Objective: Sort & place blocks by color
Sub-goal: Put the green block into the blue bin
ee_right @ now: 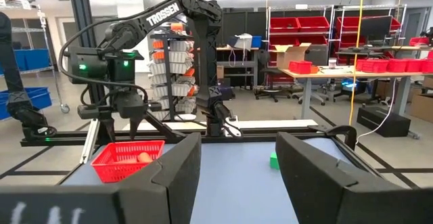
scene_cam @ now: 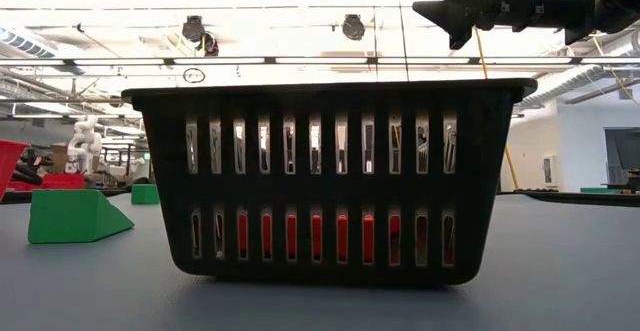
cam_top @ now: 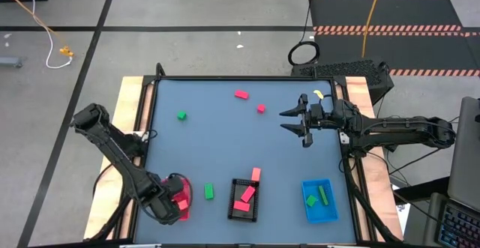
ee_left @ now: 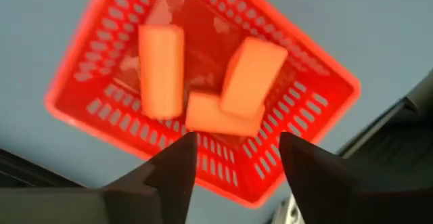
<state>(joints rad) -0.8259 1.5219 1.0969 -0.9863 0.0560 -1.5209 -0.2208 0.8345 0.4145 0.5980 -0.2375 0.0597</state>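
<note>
I'm reading just one word out here, "TROSSEN" in white capitals running along the upper link of the left arm (ee_right: 159,17), seen from the right wrist, nothing else legible.

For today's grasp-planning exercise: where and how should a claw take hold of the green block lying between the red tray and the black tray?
Grip the green block across its two long sides, coming straight down. It lies flat with clear table either side, red tray and black tray standing apart from it. The low view suggests a wedge, so pinch low, probably.
</note>
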